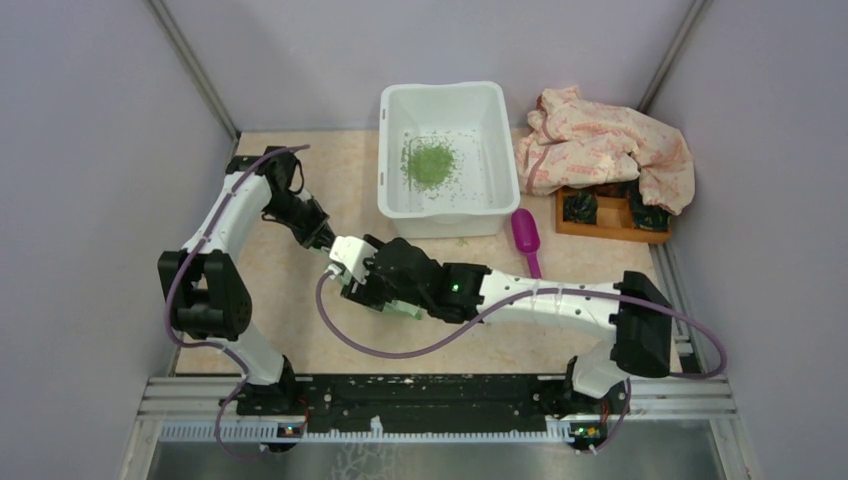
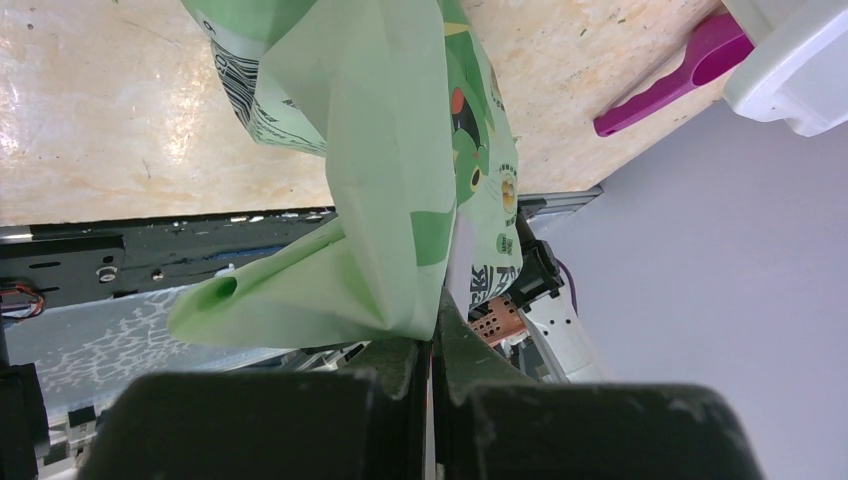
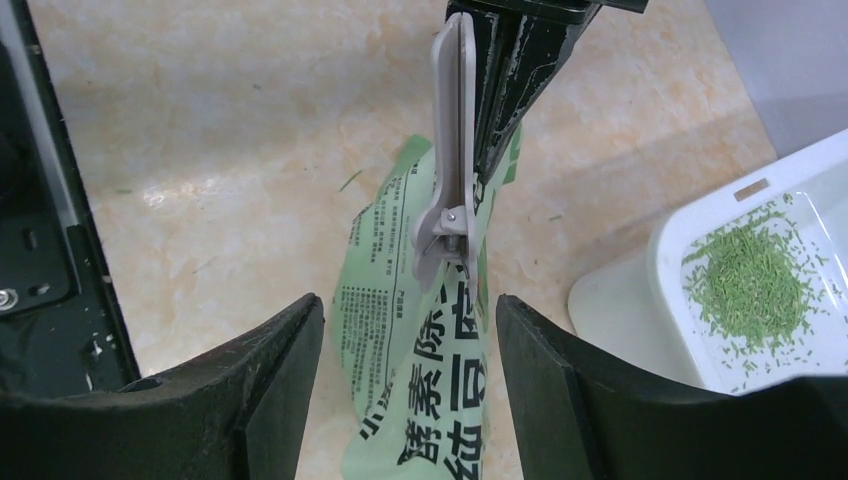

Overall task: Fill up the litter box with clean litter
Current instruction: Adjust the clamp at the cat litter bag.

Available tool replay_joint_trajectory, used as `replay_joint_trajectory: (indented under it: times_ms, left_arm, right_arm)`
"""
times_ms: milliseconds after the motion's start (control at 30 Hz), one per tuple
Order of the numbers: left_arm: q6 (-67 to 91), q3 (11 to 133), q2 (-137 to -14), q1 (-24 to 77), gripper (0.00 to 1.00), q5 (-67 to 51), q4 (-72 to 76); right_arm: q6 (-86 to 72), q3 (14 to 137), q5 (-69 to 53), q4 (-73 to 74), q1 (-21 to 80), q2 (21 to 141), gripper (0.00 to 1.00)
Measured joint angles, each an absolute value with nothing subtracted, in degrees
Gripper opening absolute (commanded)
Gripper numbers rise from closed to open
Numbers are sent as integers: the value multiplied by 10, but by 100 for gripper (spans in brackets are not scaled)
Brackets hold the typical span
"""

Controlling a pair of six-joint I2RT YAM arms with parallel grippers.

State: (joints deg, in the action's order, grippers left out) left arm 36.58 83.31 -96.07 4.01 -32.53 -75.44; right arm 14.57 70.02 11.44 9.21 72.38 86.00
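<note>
Lilac walls (image 1: 90,120) surround tabletop (image 1: 285,290) holding litter box (image 1: 445,222).

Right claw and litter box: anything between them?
Just tabletop, a few stray granules, between right claw and litter box in right wrist view; bag sits inside the claw.

Lilac-grey walls (image 1: 90,120), beige marbled tabletop (image 1: 285,295)

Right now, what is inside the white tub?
A small heap of green litter lies mid-floor in the tub, with loose bits scattered around it. Nothing else shows inside. The floor under the heap itself is hidden.
</note>
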Motion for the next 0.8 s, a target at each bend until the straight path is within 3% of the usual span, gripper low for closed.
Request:
replay_joint_trajectory:
  times_ms: [167,367,633,800]
  left_arm:
    - [366,831,-961,40,0,-326,-752]
    - [366,830,-961,40,0,-326,-750]
    - [366,830,-961,40,0,-331,-748]
    - [366,830,-961,40,0,-333,-746]
  right_arm:
    - [145,700,131,60,723,886,61]
    - [143,701,137,28,711,894,46]
    - [138,702,138,21,693,914,44]
    - [135,702,136,21,691,916,31]
